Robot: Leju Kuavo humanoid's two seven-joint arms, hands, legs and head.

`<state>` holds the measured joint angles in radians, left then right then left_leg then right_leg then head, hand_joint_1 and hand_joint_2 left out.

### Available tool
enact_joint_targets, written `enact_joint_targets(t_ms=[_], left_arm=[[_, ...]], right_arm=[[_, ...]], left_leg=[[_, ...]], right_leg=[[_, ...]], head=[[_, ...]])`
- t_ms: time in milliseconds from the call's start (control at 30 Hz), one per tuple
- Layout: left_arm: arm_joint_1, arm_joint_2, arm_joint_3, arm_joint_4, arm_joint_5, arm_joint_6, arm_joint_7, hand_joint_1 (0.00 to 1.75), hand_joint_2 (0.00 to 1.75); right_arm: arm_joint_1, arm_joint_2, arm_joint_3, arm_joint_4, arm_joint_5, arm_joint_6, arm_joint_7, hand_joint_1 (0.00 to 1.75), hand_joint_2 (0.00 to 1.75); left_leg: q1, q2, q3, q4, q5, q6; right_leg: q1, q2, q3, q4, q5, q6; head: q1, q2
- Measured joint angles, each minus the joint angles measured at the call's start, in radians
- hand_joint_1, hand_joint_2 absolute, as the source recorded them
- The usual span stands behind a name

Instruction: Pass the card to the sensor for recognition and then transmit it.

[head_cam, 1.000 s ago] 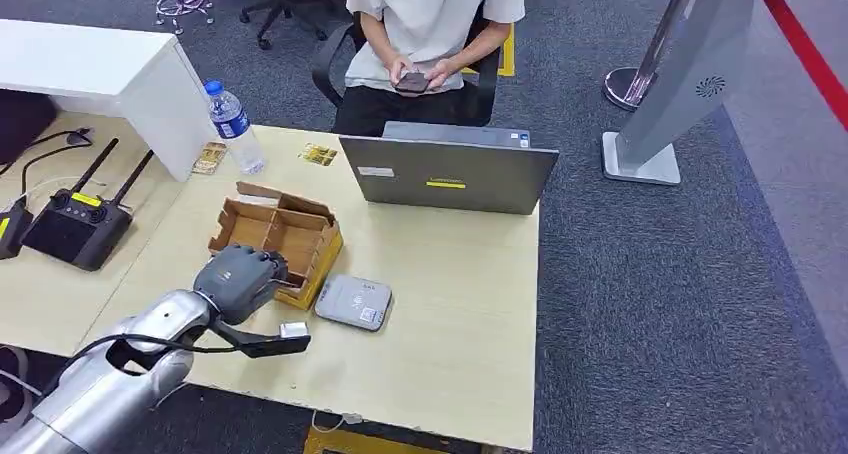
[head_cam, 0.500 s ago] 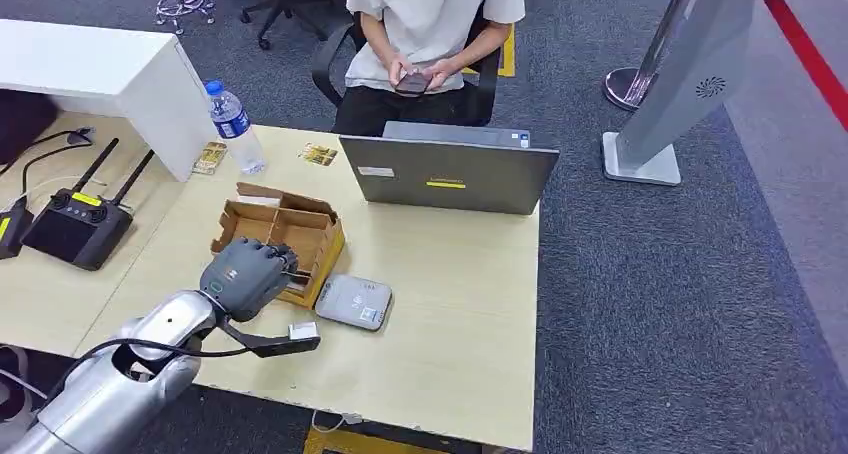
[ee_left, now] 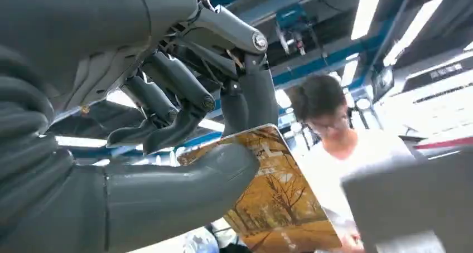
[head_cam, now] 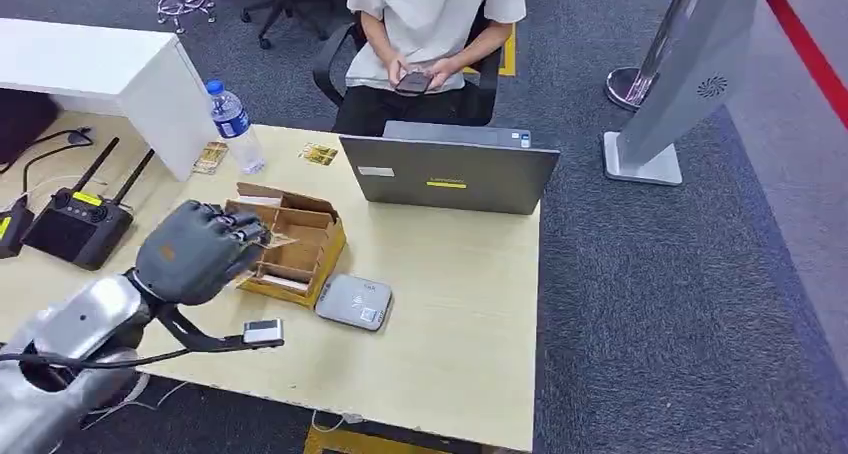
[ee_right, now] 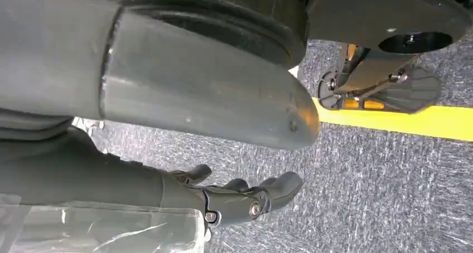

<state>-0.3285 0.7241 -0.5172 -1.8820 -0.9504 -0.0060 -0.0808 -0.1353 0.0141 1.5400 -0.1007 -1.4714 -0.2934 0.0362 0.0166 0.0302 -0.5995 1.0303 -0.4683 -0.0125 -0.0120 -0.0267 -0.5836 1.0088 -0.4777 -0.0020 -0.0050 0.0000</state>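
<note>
Left hand [ee_left: 167, 125] pinching card [ee_left: 279, 197], tilted upward

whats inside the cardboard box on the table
The cardboard box has dividers, and its visible near slots look mostly bare, with a pale card-like strip along the front. The left hand, pinching a card, covers its left end, so that part can't be checked.
</note>
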Motion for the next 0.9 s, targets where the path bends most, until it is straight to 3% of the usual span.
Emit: enact_joint_targets(t_ms=[67, 167, 267, 333, 433, 500, 700, 900], left_arm=[[-0.103, 0.016, 0.035, -0.03, 0.096, -0.114, 0.018, 1.75, 1.75], [-0.359, 0.005, 0.044, -0.001, 0.209, -0.309, 0.064, 1.75, 1.75], [-0.582, -0.046, 0.029, 0.099, 0.242, -0.401, 0.113, 1.75, 1.75], [-0.685, -0.092, 0.001, 0.171, 0.228, -0.391, 0.151, 1.75, 1.75], [-0.781, -0.218, -0.031, 0.345, 0.052, -0.192, 0.232, 1.75, 1.75], [-0.824, -0.303, -0.041, 0.479, -0.017, -0.13, 0.246, 1.75, 1.75], [-0.908, -0.488, -0.055, 0.899, -0.099, -0.107, 0.243, 1.75, 1.75], [-0.954, -0.579, -0.055, 1.18, -0.131, -0.1, 0.247, 1.75, 1.75]], right_arm=[[0.0, 0.0, 0.0, 0.0, -0.005, 0.001, 0.0, 0.0, 0.0], [-0.005, 0.0, 0.003, 0.0, 0.002, 0.005, 0.002, 0.0, 0.0], [-0.008, 0.0, 0.008, 0.0, 0.021, 0.008, 0.006, 0.0, 0.0], [-0.009, 0.0, 0.01, 0.0, 0.042, 0.01, 0.011, 0.0, 0.0], [-0.015, 0.001, 0.015, 0.0, 0.107, 0.013, 0.028, 0.0, 0.0], [-0.024, 0.002, 0.016, 0.0, 0.14, 0.018, 0.041, 0.0, 0.0], [-0.04, 0.002, 0.016, -0.001, 0.205, 0.031, 0.077, 0.0, 0.0], [-0.044, 0.002, 0.016, -0.001, 0.227, 0.037, 0.092, 0.0, 0.0]], left_leg=[[0.002, -0.003, -0.001, 0.0, 0.001, -0.001], [0.003, -0.005, -0.003, 0.001, 0.004, -0.002], [0.003, -0.004, -0.003, 0.001, 0.007, -0.003], [0.002, -0.004, -0.003, 0.001, 0.007, -0.003], [0.002, -0.005, -0.003, 0.002, 0.008, -0.001], [0.002, -0.005, -0.003, 0.002, 0.008, -0.001], [0.002, -0.002, -0.003, 0.002, 0.009, 0.0], [0.002, -0.002, -0.003, 0.002, 0.009, 0.0]], right_leg=[[0.002, -0.003, 0.0, 0.0, 0.0, 0.0], [0.003, -0.005, -0.001, 0.0, 0.004, -0.002], [0.003, -0.003, -0.002, 0.0, 0.008, -0.001], [0.003, -0.002, -0.003, -0.001, 0.008, -0.001], [0.003, -0.003, -0.001, -0.001, 0.009, -0.001], [0.002, -0.003, 0.0, -0.001, 0.009, -0.001], [0.002, -0.001, -0.001, 0.0, 0.011, -0.001], [0.002, 0.0, -0.002, 0.0, 0.011, -0.001]], head=[[0.0, 0.0], [0.001, 0.0], [0.001, 0.0], [0.0, 0.0], [0.001, 0.0], [0.002, 0.0], [0.002, 0.0], [0.001, 0.0]])
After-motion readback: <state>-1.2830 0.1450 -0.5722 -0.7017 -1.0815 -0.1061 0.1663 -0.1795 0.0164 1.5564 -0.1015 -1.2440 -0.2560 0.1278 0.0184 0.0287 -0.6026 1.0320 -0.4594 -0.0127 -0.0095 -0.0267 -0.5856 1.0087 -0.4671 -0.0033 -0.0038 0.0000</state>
